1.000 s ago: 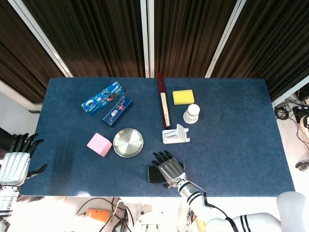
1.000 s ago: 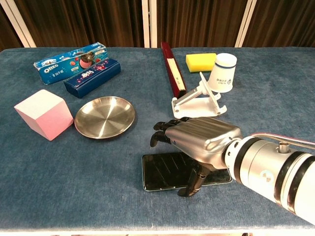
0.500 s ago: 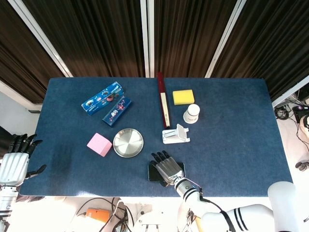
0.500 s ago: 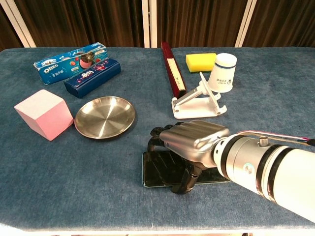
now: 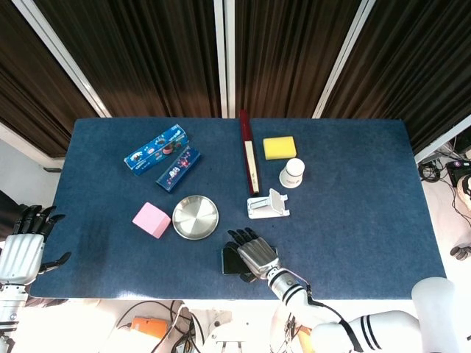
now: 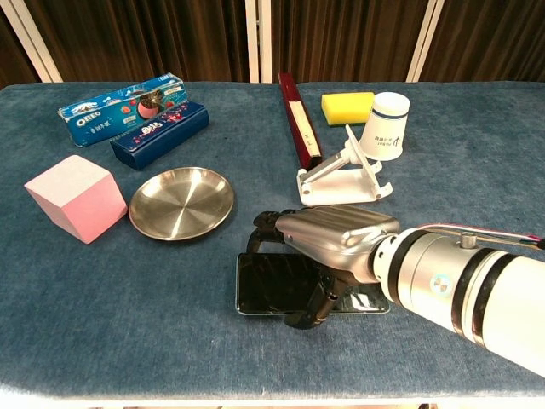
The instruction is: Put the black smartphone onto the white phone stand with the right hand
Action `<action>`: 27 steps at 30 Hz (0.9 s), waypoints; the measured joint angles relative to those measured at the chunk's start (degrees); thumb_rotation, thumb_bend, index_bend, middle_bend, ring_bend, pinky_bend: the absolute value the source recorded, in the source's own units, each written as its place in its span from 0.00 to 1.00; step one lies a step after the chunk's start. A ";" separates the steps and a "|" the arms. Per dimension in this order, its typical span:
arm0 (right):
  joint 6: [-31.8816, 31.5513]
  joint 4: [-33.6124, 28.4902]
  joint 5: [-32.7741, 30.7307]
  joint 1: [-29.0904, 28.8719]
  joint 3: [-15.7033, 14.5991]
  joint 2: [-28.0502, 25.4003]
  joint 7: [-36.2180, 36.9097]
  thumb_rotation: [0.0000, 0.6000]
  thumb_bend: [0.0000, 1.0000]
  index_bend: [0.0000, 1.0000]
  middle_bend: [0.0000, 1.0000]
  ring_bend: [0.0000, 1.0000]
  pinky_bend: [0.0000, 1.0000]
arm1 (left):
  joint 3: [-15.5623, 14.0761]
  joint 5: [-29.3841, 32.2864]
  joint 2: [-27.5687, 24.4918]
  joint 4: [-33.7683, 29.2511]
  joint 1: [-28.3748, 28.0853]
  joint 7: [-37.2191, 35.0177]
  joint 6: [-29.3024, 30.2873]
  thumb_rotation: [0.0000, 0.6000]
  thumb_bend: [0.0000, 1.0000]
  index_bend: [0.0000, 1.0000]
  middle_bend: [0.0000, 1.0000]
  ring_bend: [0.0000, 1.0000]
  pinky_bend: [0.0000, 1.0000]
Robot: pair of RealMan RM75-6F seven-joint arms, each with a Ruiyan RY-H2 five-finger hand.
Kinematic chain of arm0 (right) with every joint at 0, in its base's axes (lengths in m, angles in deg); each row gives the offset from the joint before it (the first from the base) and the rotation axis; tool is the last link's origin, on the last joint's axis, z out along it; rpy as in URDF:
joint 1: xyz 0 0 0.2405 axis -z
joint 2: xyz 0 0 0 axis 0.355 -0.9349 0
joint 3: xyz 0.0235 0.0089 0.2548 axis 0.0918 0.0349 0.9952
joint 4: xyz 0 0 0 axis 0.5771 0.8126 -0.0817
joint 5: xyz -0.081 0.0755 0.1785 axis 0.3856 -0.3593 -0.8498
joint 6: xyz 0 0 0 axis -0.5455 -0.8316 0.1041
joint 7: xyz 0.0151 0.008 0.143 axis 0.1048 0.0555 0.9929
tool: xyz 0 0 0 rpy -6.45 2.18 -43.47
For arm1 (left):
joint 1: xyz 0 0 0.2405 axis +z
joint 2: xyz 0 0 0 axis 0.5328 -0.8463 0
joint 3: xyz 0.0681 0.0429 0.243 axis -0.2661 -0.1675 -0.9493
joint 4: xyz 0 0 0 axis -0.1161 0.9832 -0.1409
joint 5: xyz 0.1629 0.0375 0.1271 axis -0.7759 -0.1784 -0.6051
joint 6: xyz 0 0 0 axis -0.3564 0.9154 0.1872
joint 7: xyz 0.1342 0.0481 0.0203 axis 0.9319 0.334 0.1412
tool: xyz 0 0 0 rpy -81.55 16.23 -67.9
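The black smartphone (image 6: 272, 283) (image 5: 229, 259) lies flat near the table's front edge. My right hand (image 6: 334, 240) (image 5: 255, 254) covers its right half. The fingers curl over its far edge and the thumb presses its near edge, so the hand grips it across its width. The white phone stand (image 6: 345, 177) (image 5: 268, 205) stands empty just beyond the hand, its rest tilted back. My left hand (image 5: 26, 246) hangs off the table's left side in the head view, holding nothing, with its fingers apart.
A steel plate (image 6: 181, 203) and a pink cube (image 6: 70, 198) sit left of the phone. Behind the stand are a white cup (image 6: 387, 123), a yellow sponge (image 6: 347, 107) and a long red box (image 6: 298, 128). Two blue cookie boxes (image 6: 136, 111) lie far left.
My right hand has lowered and closed around the phone, fingers over its far edge. The phone has slid a little to the left with it. The left hand is unchanged.
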 measured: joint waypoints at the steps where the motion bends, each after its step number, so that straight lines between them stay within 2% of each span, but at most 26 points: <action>1: 0.73 0.66 1.96 0.35 -0.10 -0.23 2.77 1.00 0.48 0.50 0.18 0.00 0.00 | -0.01 0.00 -0.01 -0.08 0.00 0.03 -0.02 1.00 0.10 0.21 0.10 0.01 0.00; 3: 1.73 1.84 5.21 0.90 -0.26 -0.52 7.09 1.00 0.48 0.51 0.26 0.04 0.00 | -0.04 -0.05 -0.05 -0.31 -0.01 0.14 -0.05 1.00 0.10 0.21 0.10 0.01 0.00; 5: 2.72 3.42 9.17 1.53 -0.44 -0.76 12.22 1.00 0.48 0.54 0.34 0.13 0.00 | -0.06 -0.10 -0.12 -0.57 -0.04 0.27 -0.11 1.00 0.10 0.21 0.10 0.01 0.00; 11: 4.16 9.01 20.59 3.00 -1.05 -1.01 26.47 1.00 0.48 0.61 0.46 0.30 0.01 | -0.06 -0.10 -0.49 -1.58 -0.15 0.87 -0.31 1.00 0.10 0.21 0.10 0.02 0.00; 13: 4.12 11.22 24.50 3.31 -1.30 -1.08 31.00 1.00 0.48 0.62 0.48 0.34 0.08 | -0.06 -0.10 -0.61 -1.97 -0.19 1.06 -0.38 1.00 0.10 0.21 0.10 0.02 0.00; 15: 3.95 13.09 27.90 3.40 -1.59 -1.23 34.62 1.00 0.48 0.63 0.49 0.36 0.22 | -0.07 -0.12 -0.68 -2.30 -0.22 1.15 -0.43 1.00 0.10 0.21 0.10 0.02 0.00; 20: 2.59 18.44 37.12 2.82 -2.80 -2.15 42.94 1.00 0.48 0.63 0.49 0.37 0.42 | -0.11 -0.22 -0.69 -2.72 -0.28 1.45 -0.50 1.00 0.10 0.21 0.10 0.02 0.00; 27: -2.72 23.24 46.35 1.58 -4.92 -4.12 53.43 1.00 0.48 0.63 0.49 0.37 0.45 | -0.03 -0.26 -1.06 -3.44 -0.16 1.75 -0.10 1.00 0.10 0.21 0.10 0.02 0.00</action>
